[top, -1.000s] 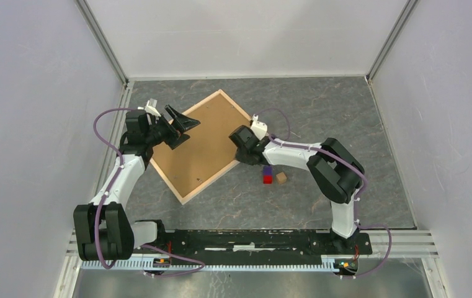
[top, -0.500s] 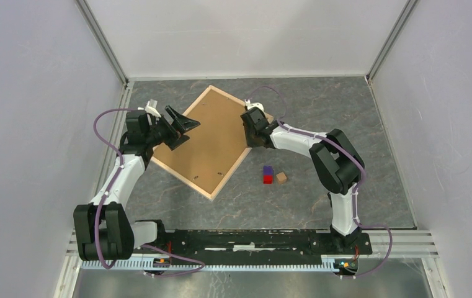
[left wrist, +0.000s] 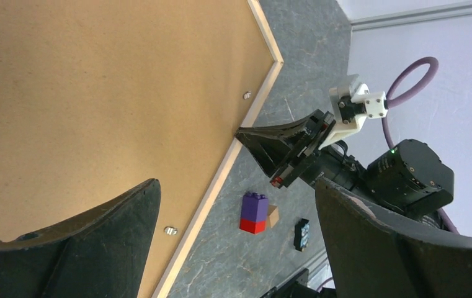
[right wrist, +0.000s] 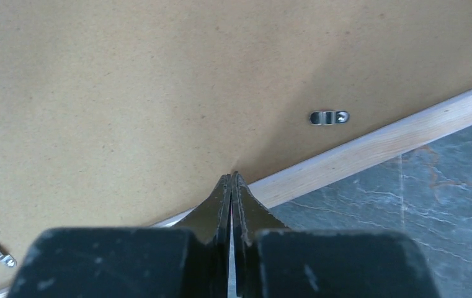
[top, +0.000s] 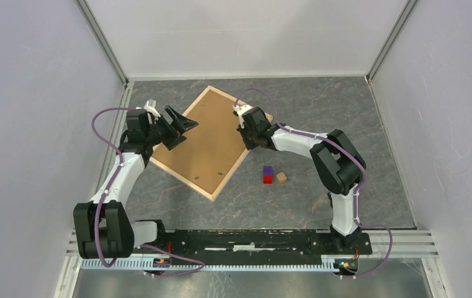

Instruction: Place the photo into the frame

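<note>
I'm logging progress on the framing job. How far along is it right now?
Done: the backing board lies in the frame, back side up. No photo shows, so whether it sits underneath cannot be told. In hand: the right hand, shut, points its tips at the board beside the rail; the left hand hovers open over the frame. Left: confirming the photo is in.

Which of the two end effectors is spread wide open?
The left end effector, its fingers far apart above the brown board; the right end effector is pinched shut.
</note>
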Tool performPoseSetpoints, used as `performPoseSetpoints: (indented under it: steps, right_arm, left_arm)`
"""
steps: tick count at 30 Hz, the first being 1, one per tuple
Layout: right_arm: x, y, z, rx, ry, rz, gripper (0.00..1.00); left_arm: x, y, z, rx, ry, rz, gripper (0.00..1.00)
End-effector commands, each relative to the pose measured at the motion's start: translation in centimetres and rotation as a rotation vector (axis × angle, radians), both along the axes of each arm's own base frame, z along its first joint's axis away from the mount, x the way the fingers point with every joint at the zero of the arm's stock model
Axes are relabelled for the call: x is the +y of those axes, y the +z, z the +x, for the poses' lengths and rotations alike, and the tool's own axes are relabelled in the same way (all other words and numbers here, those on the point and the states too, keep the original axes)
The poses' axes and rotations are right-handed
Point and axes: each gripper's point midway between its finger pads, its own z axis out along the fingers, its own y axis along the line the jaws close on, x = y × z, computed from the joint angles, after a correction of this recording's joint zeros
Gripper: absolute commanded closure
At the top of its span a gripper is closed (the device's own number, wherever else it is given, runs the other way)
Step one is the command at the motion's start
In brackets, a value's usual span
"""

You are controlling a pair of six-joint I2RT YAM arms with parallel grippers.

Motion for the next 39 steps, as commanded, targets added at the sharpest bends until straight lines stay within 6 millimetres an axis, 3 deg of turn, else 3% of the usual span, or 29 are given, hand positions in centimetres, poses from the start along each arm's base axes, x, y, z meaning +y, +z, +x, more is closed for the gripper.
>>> performPoseSetpoints:
  steps: [1,8,12,15,22,26,34,39]
  right_arm:
    - [-1.1,-2.9,-3.4,0.195,-0.092,-0.004,0.86]
    - [0.4,0.7,-3.7,0.131,-0.162,0.219,0.40]
    - [-0.4,1.9,-3.6,0.112,-0.207,0.223,0.14]
    - [-0.7,2.0,-3.6,0.140,-0.252,0.212,0.02]
    - [-1.4,1.2,-3.4,0.173,-0.342,0.215,0.02]
    - [-1.1,0.7,-3.0,0.188,-0.347,0.215,0.02]
    - [0.4,-0.9,-2.4,0.241,-0.322,0.239,0.02]
    - [1.0,-0.7,-1.8,0.226,-0.300,0.254,0.04]
  left_arm:
    - [1.5,0.6,1.3,-0.043,0.028,0.127,0.00]
    - [3.0,-0.5,3.8,0.063,0.118,0.170,0.00]
    - [5.4,-1.1,7.3,0.078,0.238,0.232,0.00]
    - [6.8,-3.0,10.5,0.109,0.281,0.248,0.00]
    - [8.9,-6.8,16.1,0.117,0.233,0.302,0.00]
    - [9.7,-9.5,16.7,0.171,0.194,0.300,0.00]
    - [9.0,-13.4,15.6,0.300,0.150,0.268,0.00]
    - [8.0,-14.4,12.0,0.432,0.168,0.197,0.00]
